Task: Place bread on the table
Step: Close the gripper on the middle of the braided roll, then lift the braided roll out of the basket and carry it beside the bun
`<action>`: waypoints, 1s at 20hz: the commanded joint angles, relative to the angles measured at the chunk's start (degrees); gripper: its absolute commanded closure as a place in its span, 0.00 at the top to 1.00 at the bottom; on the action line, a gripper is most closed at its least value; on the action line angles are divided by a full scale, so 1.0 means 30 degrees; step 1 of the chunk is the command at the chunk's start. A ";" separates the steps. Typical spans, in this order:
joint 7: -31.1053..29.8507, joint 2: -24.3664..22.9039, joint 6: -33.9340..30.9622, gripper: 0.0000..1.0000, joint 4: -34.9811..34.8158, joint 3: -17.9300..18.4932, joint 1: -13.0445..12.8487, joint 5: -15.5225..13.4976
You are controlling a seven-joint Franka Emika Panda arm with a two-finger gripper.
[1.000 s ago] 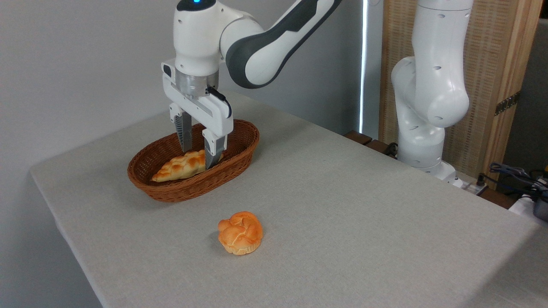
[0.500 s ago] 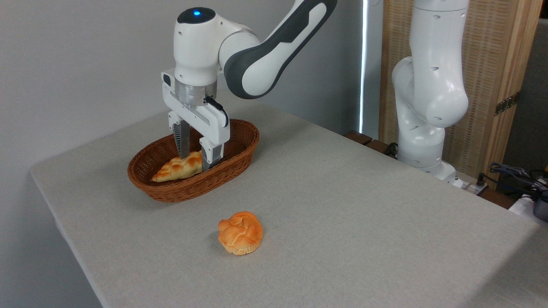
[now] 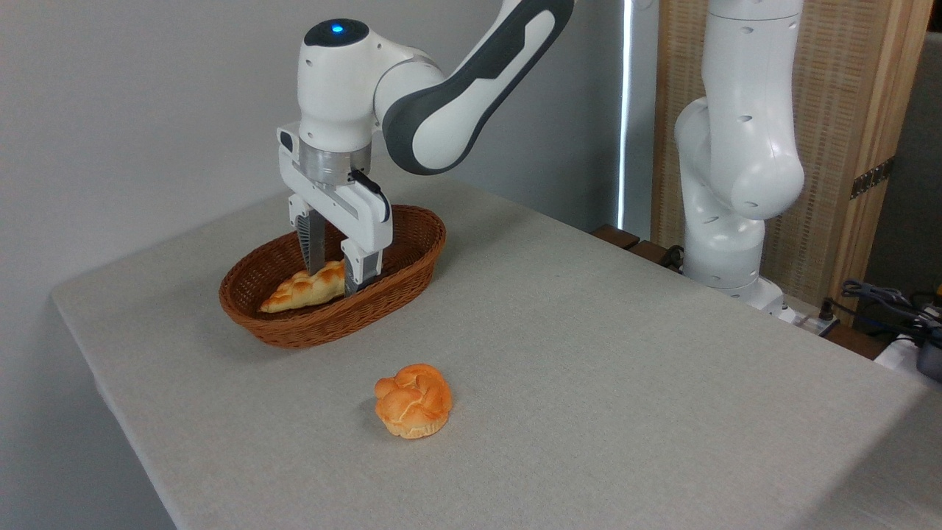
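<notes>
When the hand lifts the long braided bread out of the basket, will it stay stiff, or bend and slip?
The bread probably stays stiff: it keeps its braided shape in the basket. The hand straddles it near the middle, so the far pointed end should hardly droop or swing. Its glossy crust looks smooth, so it could slip a little.

Robotics lab / test cell, not a kitchen. Evidence: white Franka arm (image 3: 739,147) w/ its base mounted at the far edge of the counter (image 3: 589,353), which has a plain grey fabric top, staged setup. Bare grey wall (image 3: 132,110) behind, no decor. Cable bundle + power strip (image 3: 876,302) on the right by the base. Wood-framed woven screen (image 3: 846,110) used as a partition. Props only: wicker basket (image 3: 331,324), fake-looking bun (image 3: 413,400).
</notes>
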 commanded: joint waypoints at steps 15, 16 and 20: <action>0.1379 -0.0528 -0.1558 0.28 0.0541 0.0448 -0.0046 0.0140; 0.1408 -0.0530 -0.2291 0.28 0.0893 0.0477 0.0012 0.0169; 0.1525 -0.0559 -0.4403 0.28 0.2475 0.1326 0.0042 0.0024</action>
